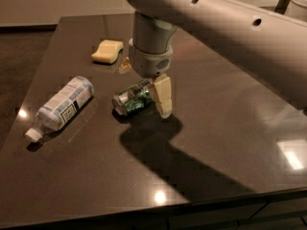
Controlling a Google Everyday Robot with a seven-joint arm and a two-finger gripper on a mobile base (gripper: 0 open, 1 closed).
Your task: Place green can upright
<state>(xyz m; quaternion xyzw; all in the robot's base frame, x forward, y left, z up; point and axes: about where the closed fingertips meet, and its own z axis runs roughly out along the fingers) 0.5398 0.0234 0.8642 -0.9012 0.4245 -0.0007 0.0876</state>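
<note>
The green can (130,98) lies on its side on the dark table (216,143), its silver end facing front left. My gripper (144,81) hangs right over the can's right end, pointing down. One cream finger (163,96) stands against the can's right end. The other fingertip (125,65) shows behind the can, toward the back left. The fingers are apart, and the wrist hides the can's far end.
A clear plastic bottle (62,104) with a white-blue label lies on its side at the left. A yellow sponge (107,51) lies at the back, behind the gripper. The table's left edge and front edge (144,212) are near.
</note>
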